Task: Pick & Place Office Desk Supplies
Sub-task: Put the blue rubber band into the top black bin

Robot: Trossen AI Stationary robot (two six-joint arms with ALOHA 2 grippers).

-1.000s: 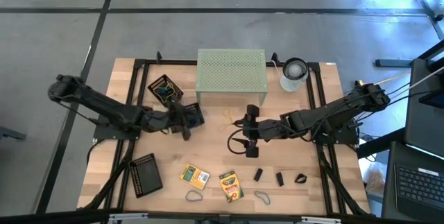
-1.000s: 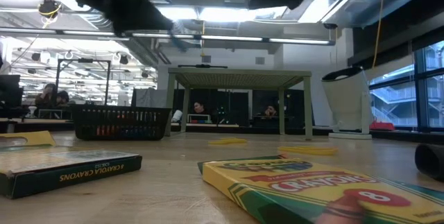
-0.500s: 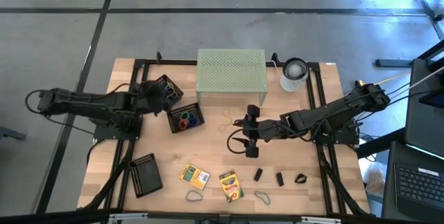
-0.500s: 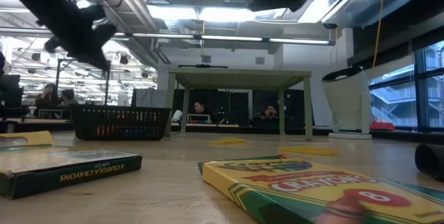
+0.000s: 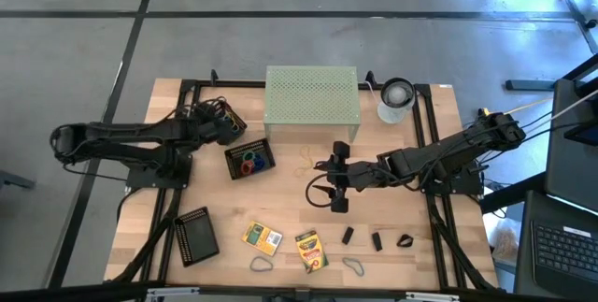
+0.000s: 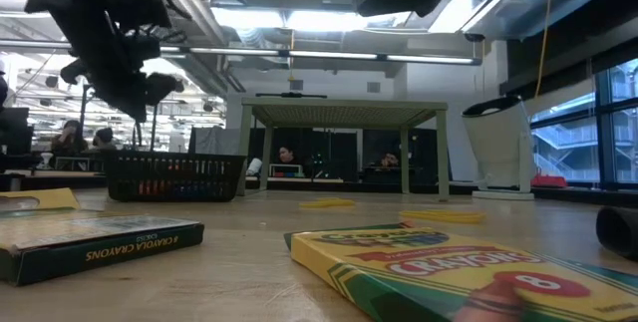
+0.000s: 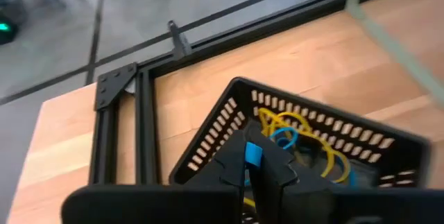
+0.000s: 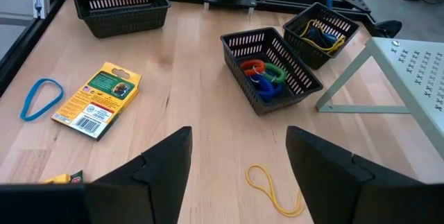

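In the low view you can read "CRAYOLA CRAYONS", upside down, along the dark crayon box (image 6: 95, 245) at 8 o'clock; the yellow crayon box (image 6: 439, 272) at 5 o'clock shows "Crayola" and "8".

I see a pale wooden surface (image 5: 290, 204) framed by black rails. At its back stand a green perforated riser (image 5: 311, 95) and a white-grey cylinder (image 5: 396, 99). Three black mesh trays (image 5: 249, 157) sit on its left half. Along the front edge lie two crayon boxes (image 5: 263, 237), three black clips (image 5: 376, 241) and rubber-band loops (image 5: 261, 265); a yellow loop (image 8: 275, 188) lies mid-surface.
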